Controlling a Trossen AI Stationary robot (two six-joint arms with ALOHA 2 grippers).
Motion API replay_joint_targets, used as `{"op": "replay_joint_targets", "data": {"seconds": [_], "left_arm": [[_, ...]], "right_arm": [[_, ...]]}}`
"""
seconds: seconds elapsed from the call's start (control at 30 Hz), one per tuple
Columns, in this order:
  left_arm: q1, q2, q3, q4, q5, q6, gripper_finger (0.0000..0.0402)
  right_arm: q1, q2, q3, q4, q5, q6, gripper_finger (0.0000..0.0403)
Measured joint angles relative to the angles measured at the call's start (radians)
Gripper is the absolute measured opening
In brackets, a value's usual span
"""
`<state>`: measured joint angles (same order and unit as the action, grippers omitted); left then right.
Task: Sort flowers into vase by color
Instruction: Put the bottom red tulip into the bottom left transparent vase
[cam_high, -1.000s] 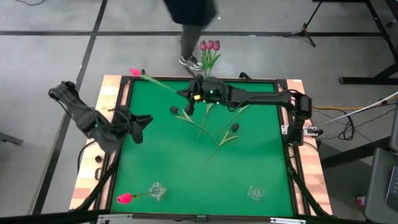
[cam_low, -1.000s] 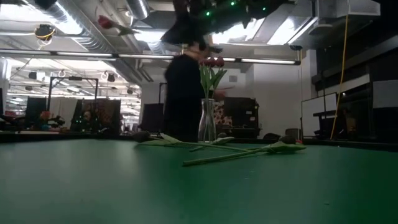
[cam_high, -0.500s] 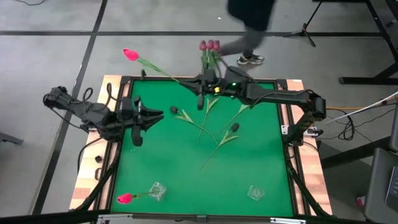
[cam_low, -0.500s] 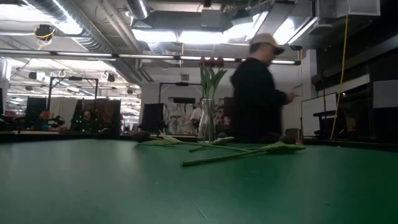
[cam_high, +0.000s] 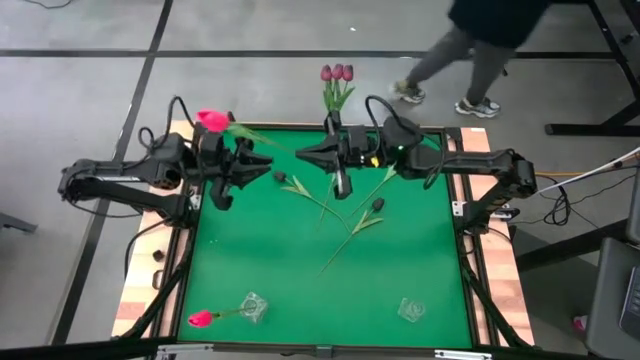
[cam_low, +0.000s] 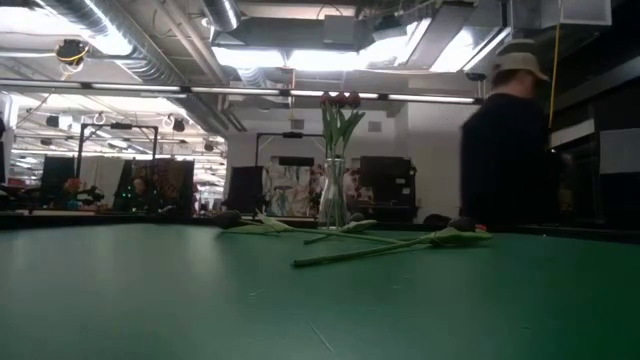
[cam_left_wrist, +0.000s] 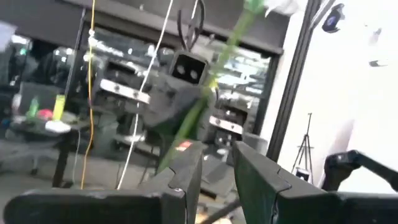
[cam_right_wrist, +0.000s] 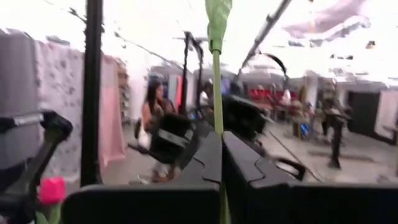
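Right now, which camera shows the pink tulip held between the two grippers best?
The high view: pink tulip head to stem, running from the left gripper to the right gripper. Right wrist view shows stem and a leaf; left wrist view, stem only; low view misses it.

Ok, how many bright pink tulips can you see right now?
2. The first pink tulip is in the air over the table's far-left corner, its stem held by the right gripper. The second pink tulip leans out of the near-left glass vase. None looks hidden.
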<state>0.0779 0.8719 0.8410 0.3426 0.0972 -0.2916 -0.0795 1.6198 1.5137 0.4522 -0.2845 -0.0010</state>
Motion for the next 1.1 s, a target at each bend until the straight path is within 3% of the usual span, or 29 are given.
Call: {"op": "replay_joint_targets", "data": {"seconds": [0.13,0.27,0.37,0.87,1.1], "left_arm": [[0.027,0.014,0.0,0.048,0.052,0.008,0.0088],[0.027,0.016,0.0,0.084,0.052,0.045,0.0088],[0.027,0.02,0.0,0.121,0.052,0.06,0.0088],[0.035,0.187,0.0,0.276,0.079,0.043,0.0088],[0.024,0.189,0.0,0.282,0.08,0.038,0.0088]], "right_arm": [[0.004,0.001,-0.053,0.212,-0.047,0.055,0.0],[-0.007,0.002,-0.161,0.518,-0.075,0.172,0.0],[-0.013,0.002,-0.231,0.652,-0.064,0.2,0.0],[-0.006,0.113,-0.282,0.958,-0.094,0.381,0.0],[-0.006,0.164,-0.283,0.981,-0.097,0.415,0.0]]}}
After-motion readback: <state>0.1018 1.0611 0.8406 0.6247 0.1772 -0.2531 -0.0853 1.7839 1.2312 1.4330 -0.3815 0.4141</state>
